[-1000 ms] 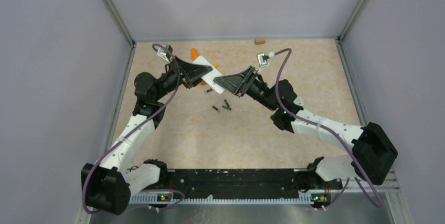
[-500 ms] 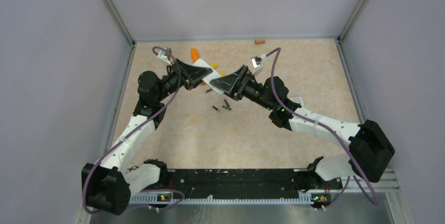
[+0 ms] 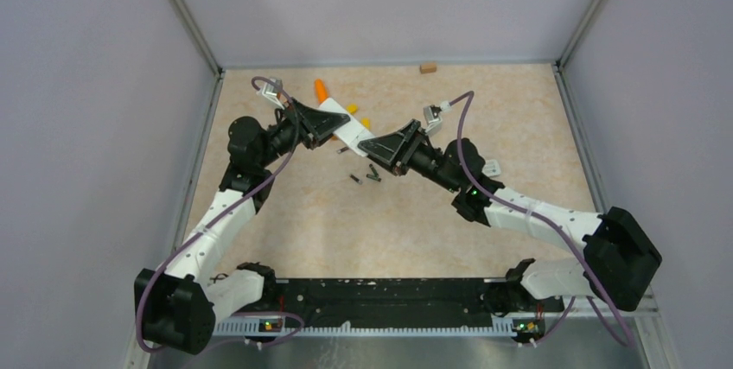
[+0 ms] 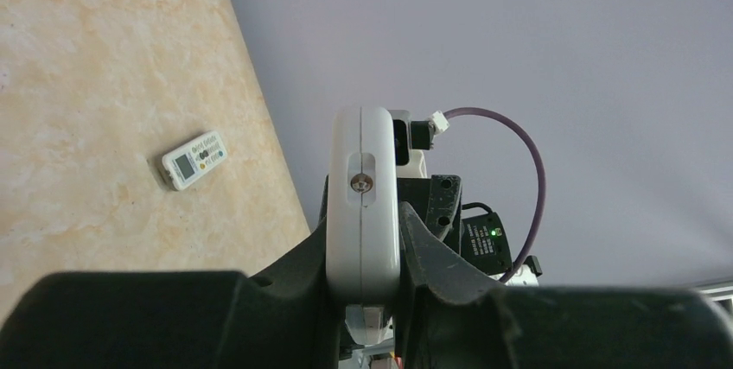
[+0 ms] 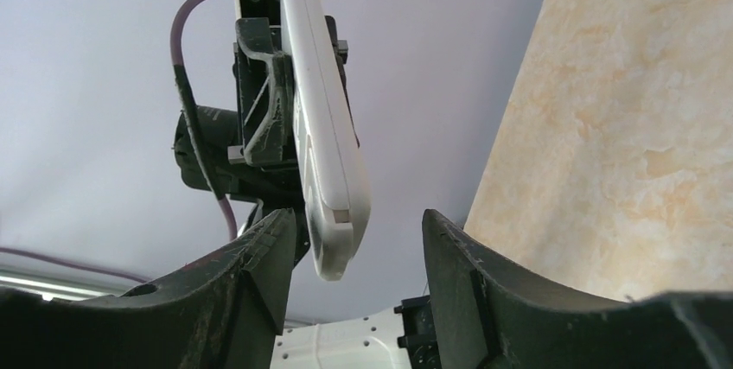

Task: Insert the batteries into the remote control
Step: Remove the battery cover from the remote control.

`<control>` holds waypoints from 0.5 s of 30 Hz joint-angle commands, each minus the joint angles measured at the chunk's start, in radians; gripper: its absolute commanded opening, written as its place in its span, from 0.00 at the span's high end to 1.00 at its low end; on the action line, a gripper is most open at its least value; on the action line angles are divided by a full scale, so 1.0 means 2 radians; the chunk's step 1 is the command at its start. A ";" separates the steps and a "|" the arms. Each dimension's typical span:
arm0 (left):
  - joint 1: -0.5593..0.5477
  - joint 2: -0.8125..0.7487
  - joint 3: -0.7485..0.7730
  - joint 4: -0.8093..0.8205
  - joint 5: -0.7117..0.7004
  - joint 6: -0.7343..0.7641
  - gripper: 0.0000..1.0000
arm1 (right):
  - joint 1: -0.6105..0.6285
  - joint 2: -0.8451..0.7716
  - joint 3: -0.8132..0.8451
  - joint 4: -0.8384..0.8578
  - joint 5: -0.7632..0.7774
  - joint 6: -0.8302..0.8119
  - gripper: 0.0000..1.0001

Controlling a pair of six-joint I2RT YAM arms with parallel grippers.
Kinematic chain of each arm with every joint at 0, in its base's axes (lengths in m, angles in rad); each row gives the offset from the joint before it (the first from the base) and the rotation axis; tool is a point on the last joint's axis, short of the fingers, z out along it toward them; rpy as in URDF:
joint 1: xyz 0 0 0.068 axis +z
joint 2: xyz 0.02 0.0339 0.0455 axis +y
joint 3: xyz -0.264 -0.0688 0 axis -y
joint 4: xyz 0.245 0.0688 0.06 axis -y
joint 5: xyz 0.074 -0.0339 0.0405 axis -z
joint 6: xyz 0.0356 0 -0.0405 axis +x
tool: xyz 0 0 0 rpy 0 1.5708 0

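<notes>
Left gripper (image 4: 363, 252) clamped the slim white plastic remote (image 4: 363, 162) aloft, guessing so the right gripper (image 5: 353, 231), jaws apart, could reach it.

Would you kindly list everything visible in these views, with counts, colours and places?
large white plastic remote control: one, white, held off the table, its free end between the right gripper's fingers
slim dark cylindrical batteries: four, dark, loose on the table near the held remote
small white remote with a screen: one, white, flat on the table
small yellow blocks: two, yellow, just beyond the held remote
orange piece: one, orange, beyond the blocks
small brown block: one, brown, far edge
beige marbled table: one, beige
left gripper: one, black, shut on the large remote
right gripper: one, black, open
</notes>
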 commanded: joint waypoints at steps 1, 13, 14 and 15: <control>-0.002 -0.017 0.002 0.020 0.004 0.015 1.00 | -0.004 0.020 0.014 0.044 -0.007 0.015 0.45; -0.001 -0.026 0.009 -0.036 -0.005 0.082 1.00 | -0.005 0.011 0.018 -0.017 -0.014 0.023 0.80; -0.001 -0.027 0.012 -0.043 -0.008 0.091 1.00 | -0.005 0.008 0.016 -0.024 -0.015 0.023 0.80; -0.001 -0.027 0.013 -0.049 -0.011 0.100 1.00 | -0.005 0.004 0.016 -0.034 -0.015 0.023 0.81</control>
